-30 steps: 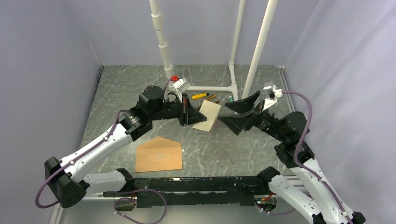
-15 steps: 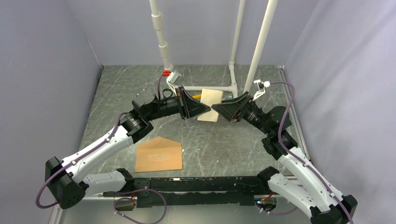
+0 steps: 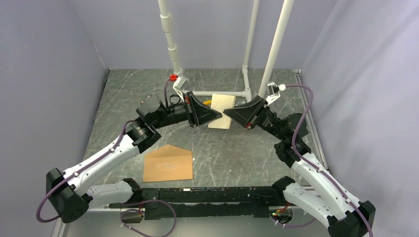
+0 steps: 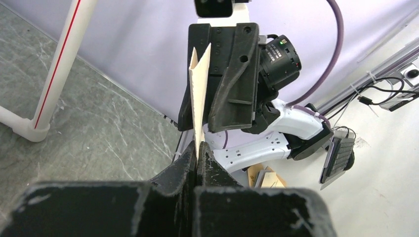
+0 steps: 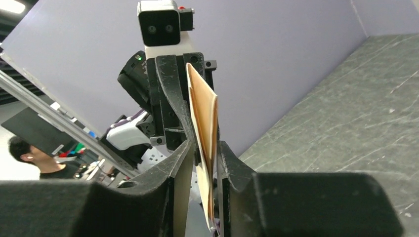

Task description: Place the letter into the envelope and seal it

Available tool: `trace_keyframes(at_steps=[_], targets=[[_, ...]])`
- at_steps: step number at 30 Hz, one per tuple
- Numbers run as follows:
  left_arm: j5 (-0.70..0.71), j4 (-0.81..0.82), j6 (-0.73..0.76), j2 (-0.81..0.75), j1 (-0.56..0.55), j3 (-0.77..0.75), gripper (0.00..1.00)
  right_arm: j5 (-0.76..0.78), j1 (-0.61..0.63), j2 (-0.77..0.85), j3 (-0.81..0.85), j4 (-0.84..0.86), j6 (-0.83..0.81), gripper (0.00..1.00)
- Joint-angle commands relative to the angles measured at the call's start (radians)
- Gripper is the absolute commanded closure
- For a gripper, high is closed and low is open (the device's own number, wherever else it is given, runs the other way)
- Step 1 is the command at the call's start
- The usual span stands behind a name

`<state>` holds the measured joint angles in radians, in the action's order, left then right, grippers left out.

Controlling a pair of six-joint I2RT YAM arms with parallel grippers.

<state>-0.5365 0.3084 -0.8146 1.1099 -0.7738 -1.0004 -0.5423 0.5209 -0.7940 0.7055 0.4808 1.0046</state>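
White pipe frame [image 3: 271,47] stands on the grey marbled table [image 3: 123,94] — lilac walls [image 3: 49,74] around.

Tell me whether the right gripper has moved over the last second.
Yes. Against the white pipe frame, the right gripper has shifted left and slightly nearer it, now straddling the tan paper letter.

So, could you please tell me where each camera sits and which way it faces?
Top external: above, behind the arms, looking down on the table; shows both arms, the letter, the envelope.
Left wrist: on the left arm, looking along the left gripper, shut on the letter, toward the right gripper.
Right wrist: the reverse; its own fingers flank the letter, facing the left gripper.
Both wrist views share the letter.
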Motion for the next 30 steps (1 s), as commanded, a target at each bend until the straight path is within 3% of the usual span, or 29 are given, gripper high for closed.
trace_keyframes(at_steps=[1, 3, 4, 6, 9, 11, 14, 16, 18, 23, 27, 30], targets=[[-0.022, 0.055, -0.012, -0.009, -0.004, -0.007, 0.98, -0.032, 0.004, -0.013, 0.025, 0.081, 0.017, 0.80], [-0.006, 0.027, -0.002, -0.010, -0.003, -0.010, 0.96, -0.020, 0.004, -0.008, 0.026, 0.067, 0.008, 0.97], [0.012, -0.001, 0.019, -0.013, -0.003, -0.014, 0.89, -0.005, 0.004, -0.001, 0.031, 0.034, -0.003, 1.00], [0.079, -0.090, 0.065, -0.031, -0.005, -0.015, 0.64, 0.047, 0.005, 0.012, 0.051, -0.070, -0.043, 1.00], [0.310, -0.336, 0.117, -0.071, -0.004, 0.006, 0.40, 0.172, 0.004, 0.014, 0.093, -0.311, -0.136, 1.00], [0.530, -0.550, 0.085, -0.086, -0.004, 0.010, 0.32, 0.246, 0.004, 0.001, 0.113, -0.440, -0.185, 1.00], [0.835, -0.916, -0.091, -0.074, -0.004, -0.007, 0.25, 0.300, 0.005, -0.039, 0.114, -0.560, -0.229, 1.00], [0.928, -1.093, -0.178, -0.059, -0.003, -0.001, 0.21, 0.312, 0.005, -0.060, 0.091, -0.580, -0.241, 1.00], [0.919, -1.204, -0.253, -0.044, -0.003, 0.025, 0.18, 0.314, 0.010, -0.080, 0.063, -0.578, -0.247, 1.00], [0.838, -1.298, -0.434, -0.043, -0.002, 0.166, 0.13, 0.314, 0.031, -0.125, 0.027, -0.541, -0.252, 1.00], [0.820, -1.178, -0.504, -0.094, -0.002, 0.337, 0.08, 0.308, 0.045, -0.155, 0.023, -0.518, -0.253, 1.00], [0.807, -1.053, -0.463, -0.078, 0.003, 0.375, 0.08, 0.296, 0.052, -0.170, 0.024, -0.510, -0.251, 1.00]])
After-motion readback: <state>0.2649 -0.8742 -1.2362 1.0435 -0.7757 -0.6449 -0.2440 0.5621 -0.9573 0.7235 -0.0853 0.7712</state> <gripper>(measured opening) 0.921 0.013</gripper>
